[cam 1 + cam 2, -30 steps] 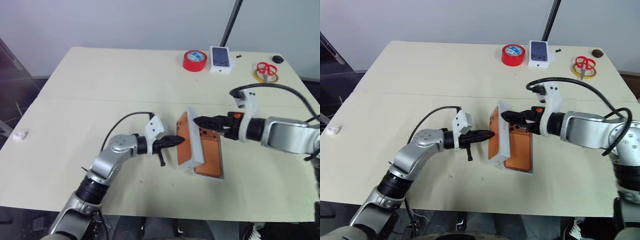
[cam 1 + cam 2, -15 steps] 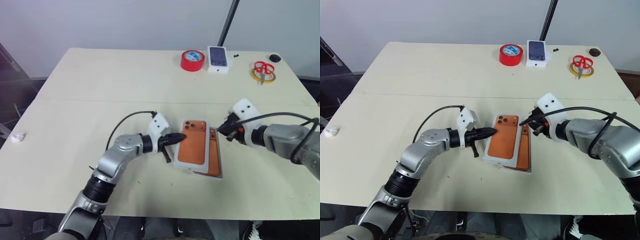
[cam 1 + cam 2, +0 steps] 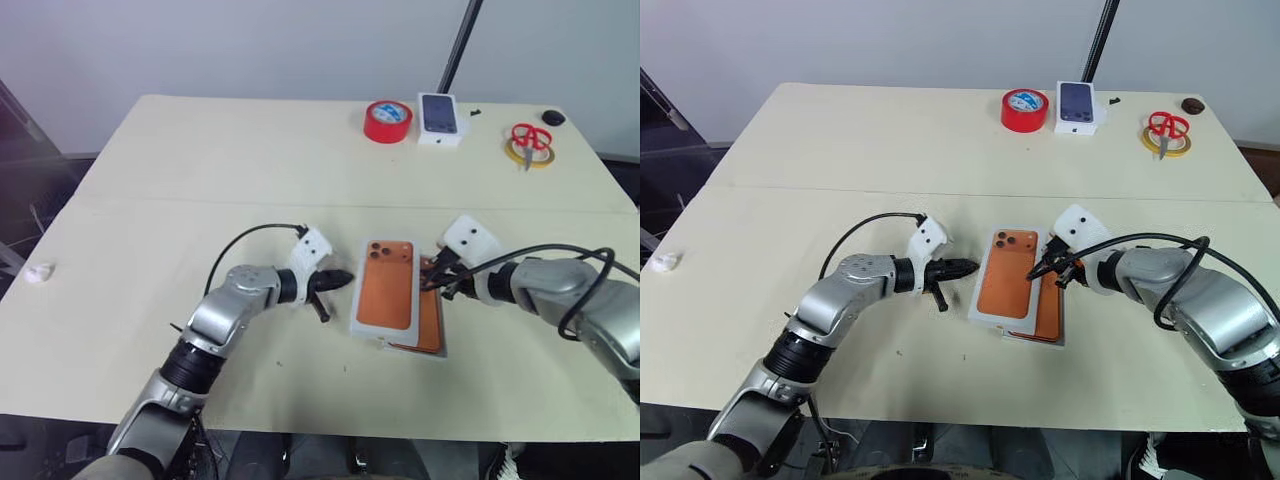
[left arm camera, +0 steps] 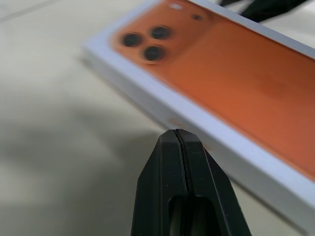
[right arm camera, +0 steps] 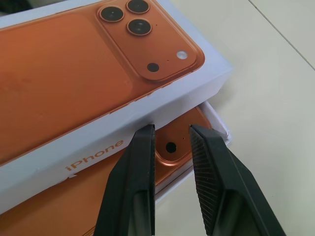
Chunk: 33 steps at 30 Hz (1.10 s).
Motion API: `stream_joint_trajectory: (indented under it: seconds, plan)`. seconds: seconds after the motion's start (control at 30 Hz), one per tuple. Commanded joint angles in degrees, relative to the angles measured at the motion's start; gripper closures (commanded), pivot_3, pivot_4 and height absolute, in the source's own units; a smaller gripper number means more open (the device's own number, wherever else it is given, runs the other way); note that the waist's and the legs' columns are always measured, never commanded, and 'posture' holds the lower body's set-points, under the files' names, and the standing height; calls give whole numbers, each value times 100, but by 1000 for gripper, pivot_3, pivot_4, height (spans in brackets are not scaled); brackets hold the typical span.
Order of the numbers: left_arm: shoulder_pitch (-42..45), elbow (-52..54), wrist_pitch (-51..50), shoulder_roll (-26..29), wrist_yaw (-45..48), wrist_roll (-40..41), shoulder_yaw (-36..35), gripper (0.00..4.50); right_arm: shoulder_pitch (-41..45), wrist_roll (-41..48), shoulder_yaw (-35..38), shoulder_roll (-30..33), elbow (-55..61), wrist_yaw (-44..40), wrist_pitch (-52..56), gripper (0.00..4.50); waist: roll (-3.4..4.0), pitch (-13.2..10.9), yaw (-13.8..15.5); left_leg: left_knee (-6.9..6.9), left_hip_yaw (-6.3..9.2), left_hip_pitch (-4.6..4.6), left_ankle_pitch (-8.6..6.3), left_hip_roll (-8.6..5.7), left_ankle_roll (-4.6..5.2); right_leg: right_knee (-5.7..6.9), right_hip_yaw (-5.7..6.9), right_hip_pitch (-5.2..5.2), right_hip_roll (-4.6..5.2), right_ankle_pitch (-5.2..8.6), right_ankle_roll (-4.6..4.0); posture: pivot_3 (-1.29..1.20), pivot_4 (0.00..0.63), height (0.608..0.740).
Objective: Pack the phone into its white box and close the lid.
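A: Status of the lid (image 3: 386,284)?

B: I see it lying printed face up, skewed across the white box (image 5: 216,123). The phone (image 3: 433,322) sits in the box and shows along the lid's right edge, so the lid is not seated.

A: Hands?

B: My left hand (image 4: 179,135) has its fingers pressed together, tip just beside the lid's left wall. My right hand (image 5: 172,132) is slightly spread at the lid's right edge, over the exposed phone corner; I see nothing pinched between its fingers.

A: Failure modes?

B: Judgement only. Pressing down now could jam the lid wall onto the box rim or the phone. A push from the left alone could slide the whole stack across the tabletop (image 3: 150,260) instead of squaring the lid. My right fingers could get trapped under the lid edge.

A: Obstructions farther out?

B: None near. At the far edge, well apart: red tape (image 3: 389,121), a small white box (image 3: 440,118), scissors (image 3: 528,138) on a yellow ring, a dark knob (image 3: 554,117).
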State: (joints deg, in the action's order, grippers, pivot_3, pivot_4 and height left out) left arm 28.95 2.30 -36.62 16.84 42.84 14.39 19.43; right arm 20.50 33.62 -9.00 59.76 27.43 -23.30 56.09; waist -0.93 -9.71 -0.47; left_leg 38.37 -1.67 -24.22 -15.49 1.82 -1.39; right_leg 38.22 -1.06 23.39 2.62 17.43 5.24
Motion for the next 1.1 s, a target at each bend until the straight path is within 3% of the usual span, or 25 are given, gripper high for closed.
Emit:
stream_joint_trajectory:
  seconds: [0.03, 0.07, 0.6, 1.1]
  plan:
    - [102, 22, 189, -57, 84, -43, 28, 4500, -66, -178, 203, -29, 266, -172, 8, 4267, 0, 0, -3, 0, 0, 0, 0, 0, 0, 0, 0, 0, 0, 0, 0, 0, 150, 718]
    - [101, 19, 190, -70, 97, -40, 22, 4500, -89, -204, 235, -41, 294, -209, 29, 4442, 0, 0, -5, 0, 0, 0, 0, 0, 0, 0, 0, 0, 0, 0, 0, 0, 150, 718]
    - [187, 293, 193, -412, 357, 3, 311, 4500, -659, -562, 698, 488, 878, -1049, 72, 4442, 0, 0, 12, 7, 0, 0, 0, -2, 0, 1, 0, -4, 2, 0, 0, 0, 150, 718]
    - [275, 73, 292, -617, 425, -139, 452, 4500, -1092, -828, 930, 398, 959, -1232, 178, 4442, 1, 0, 12, 29, 2, 1, -1, 0, 1, 7, 0, -10, -1, 0, 0, 0, 150, 718]
